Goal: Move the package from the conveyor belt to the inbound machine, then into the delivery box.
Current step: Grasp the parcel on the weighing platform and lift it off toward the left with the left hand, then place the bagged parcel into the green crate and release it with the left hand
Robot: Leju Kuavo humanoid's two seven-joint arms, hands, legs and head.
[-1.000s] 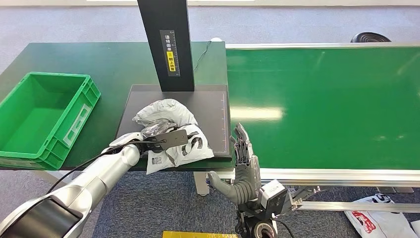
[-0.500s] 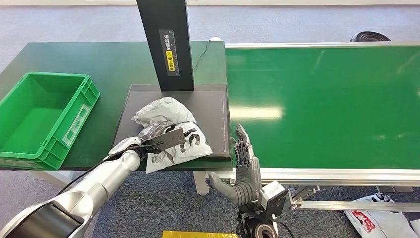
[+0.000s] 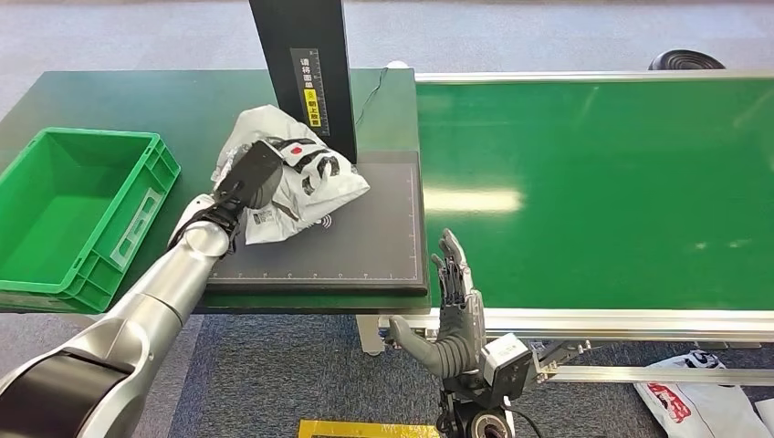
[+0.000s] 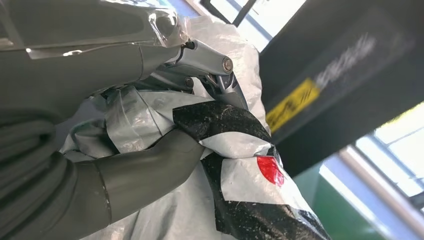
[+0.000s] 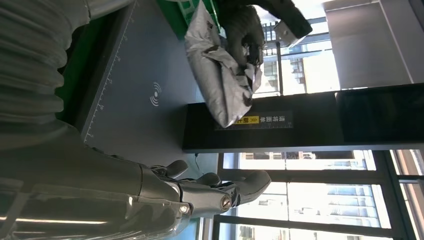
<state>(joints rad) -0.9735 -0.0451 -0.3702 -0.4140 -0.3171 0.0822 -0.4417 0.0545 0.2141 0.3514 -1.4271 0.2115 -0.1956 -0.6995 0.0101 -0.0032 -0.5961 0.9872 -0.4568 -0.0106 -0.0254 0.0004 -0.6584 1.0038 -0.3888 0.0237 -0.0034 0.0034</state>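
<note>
Package (image 3: 294, 178) was lifted above inbound machine's dark pad (image 3: 356, 246), close against black post (image 3: 306, 73), clutched by left hand (image 3: 248, 178). Right hand (image 3: 454, 306) hung at conveyor belt (image 3: 593, 192) edge, fingers straight, holding nothing. Green delivery box (image 3: 82, 214) stood apart.

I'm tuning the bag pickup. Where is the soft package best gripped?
Judging by this hold: the crumpled upper fold of the package, approached from the crate side. The left hand bunches slack plastic there, lifting it off the scanner plate.

Head cam: high, looking down-forward. Left wrist cam: tight on package (image 4: 240, 165). Right wrist cam: sideways, farther back. All share package and scanner post (image 3: 306, 73).
</note>
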